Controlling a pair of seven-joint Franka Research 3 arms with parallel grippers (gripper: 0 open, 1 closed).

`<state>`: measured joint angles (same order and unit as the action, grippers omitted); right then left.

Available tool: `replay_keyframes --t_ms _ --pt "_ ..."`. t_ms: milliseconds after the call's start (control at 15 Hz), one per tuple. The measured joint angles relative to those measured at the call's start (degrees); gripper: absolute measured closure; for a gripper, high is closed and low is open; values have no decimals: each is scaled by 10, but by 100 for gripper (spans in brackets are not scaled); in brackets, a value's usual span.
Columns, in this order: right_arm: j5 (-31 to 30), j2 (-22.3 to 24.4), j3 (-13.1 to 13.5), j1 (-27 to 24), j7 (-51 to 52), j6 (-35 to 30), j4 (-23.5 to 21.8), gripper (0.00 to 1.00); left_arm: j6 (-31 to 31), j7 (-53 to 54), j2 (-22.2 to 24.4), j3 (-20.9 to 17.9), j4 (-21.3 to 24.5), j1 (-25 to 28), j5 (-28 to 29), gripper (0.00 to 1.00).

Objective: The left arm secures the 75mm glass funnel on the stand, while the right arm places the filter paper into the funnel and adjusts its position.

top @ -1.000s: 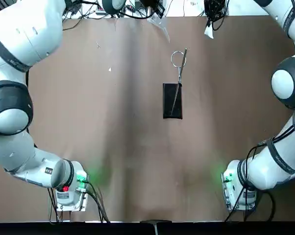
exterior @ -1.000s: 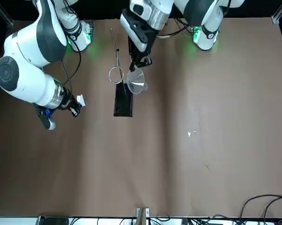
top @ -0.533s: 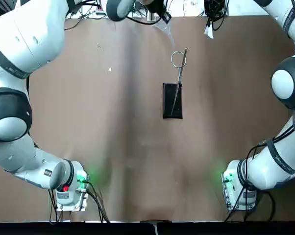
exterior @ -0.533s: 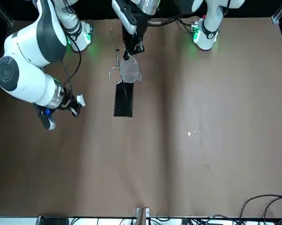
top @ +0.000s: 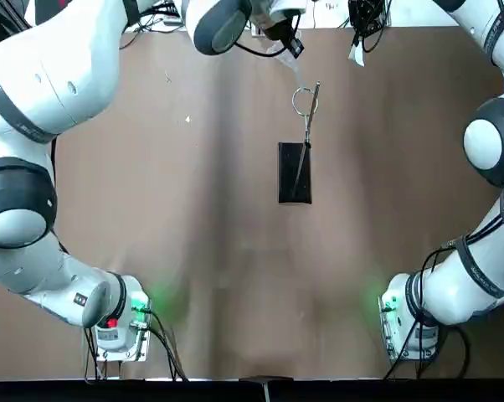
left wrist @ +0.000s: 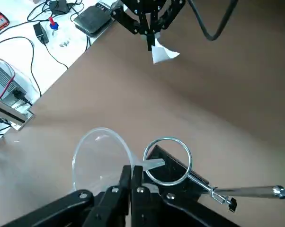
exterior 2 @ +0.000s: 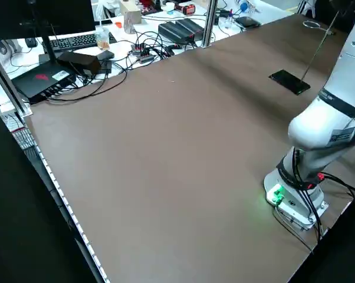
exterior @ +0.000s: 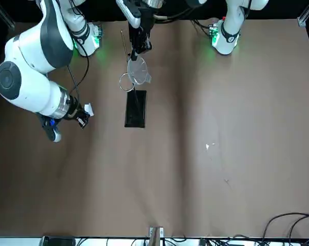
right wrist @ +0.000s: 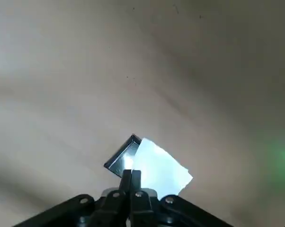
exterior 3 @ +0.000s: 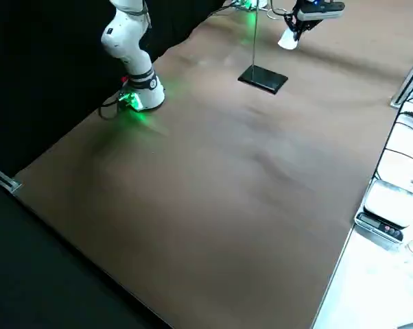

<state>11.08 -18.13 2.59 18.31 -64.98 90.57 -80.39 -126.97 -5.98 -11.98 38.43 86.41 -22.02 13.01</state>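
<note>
The stand has a black base plate (top: 294, 172) and a thin rod ending in a wire ring (top: 303, 100). My left gripper (exterior: 136, 45) is shut on the clear glass funnel (exterior: 138, 72), near its neck. In the left wrist view the funnel (left wrist: 101, 153) hangs close beside the ring (left wrist: 168, 160), its stem reaching the ring's edge. Out to the robot's right of the stand, my right gripper (exterior: 80, 118) is shut on the white folded filter paper (exterior: 88, 109), held above the table. The right wrist view shows the filter paper (right wrist: 159, 168) pinched between the fingers.
Cables, boxes and a keyboard (exterior 2: 77, 41) lie on the white bench beyond the far table edge. A small white scrap (exterior: 207, 146) lies on the brown table surface. Both arm bases glow green at the near edge (top: 135, 306).
The left gripper has carried the funnel sideways toward the stand, from beside the base to right next to the ring. The right arm and the filter paper have not moved.
</note>
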Motion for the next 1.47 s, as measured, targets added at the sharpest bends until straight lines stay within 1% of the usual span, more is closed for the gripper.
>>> replay_keyframes --t_ms 333,600,800,1267,1467 --pt "0 0 1 -2 0 0 0 99 0 -7 -12 -1 0 -13 13 97" --pt "0 0 1 -5 0 0 0 99 0 -12 -20 -4 0 -24 35 97" --pt "0 0 1 -7 0 0 0 99 0 -13 -26 -4 1 -28 37 97" --pt "0 0 1 -14 0 0 0 99 0 -19 -39 -4 1 -36 56 96" --pt "0 0 1 -14 0 0 0 99 0 -19 -42 -4 1 -37 60 93"
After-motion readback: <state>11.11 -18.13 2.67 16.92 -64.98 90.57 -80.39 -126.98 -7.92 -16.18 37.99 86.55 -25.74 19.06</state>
